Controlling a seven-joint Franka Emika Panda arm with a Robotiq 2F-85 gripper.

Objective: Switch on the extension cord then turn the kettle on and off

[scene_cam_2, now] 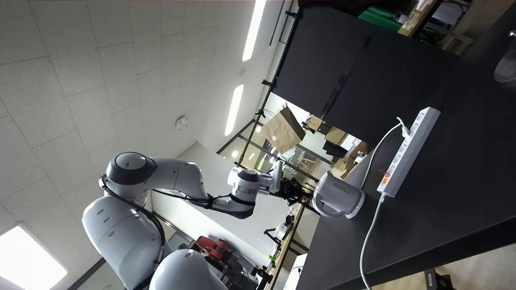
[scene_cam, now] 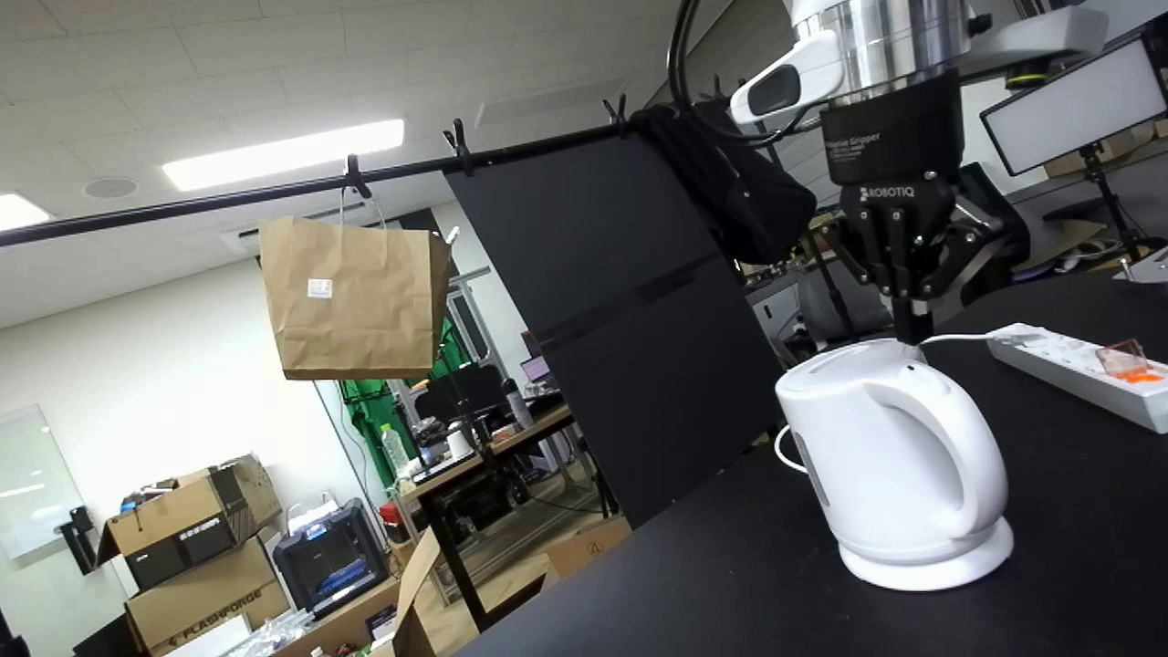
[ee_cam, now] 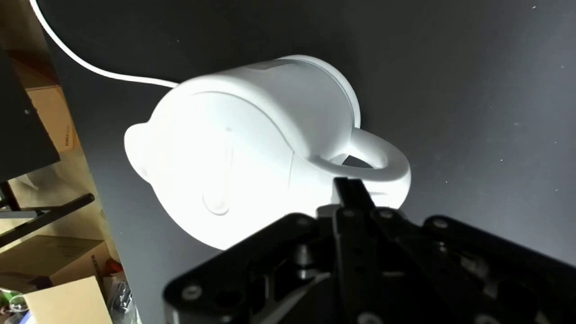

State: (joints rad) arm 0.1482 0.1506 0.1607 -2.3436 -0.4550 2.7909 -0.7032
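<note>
The white kettle (scene_cam: 899, 456) stands upright on its round base (scene_cam: 931, 561) on the black table; it also shows in an exterior view (scene_cam_2: 336, 193) and fills the middle of the wrist view (ee_cam: 225, 166). My gripper (scene_cam: 912, 324) points down with its fingers shut and nothing between them. In the wrist view its fingertips (ee_cam: 353, 191) overlap the kettle's top by the handle (ee_cam: 396, 168); I cannot tell if they touch. The white extension cord (scene_cam: 1063, 365) lies behind the kettle, also in an exterior view (scene_cam_2: 411, 151). Its orange switch (scene_cam_2: 385, 178) has a reddish clear cover standing up.
A white cable (scene_cam_2: 373, 157) runs from the kettle to a plug in the strip. Another cable (scene_cam_2: 369, 241) leaves the strip's end over the table edge. Cardboard boxes (ee_cam: 54, 261) lie beyond the table edge. A black panel (scene_cam: 630, 301) hangs behind.
</note>
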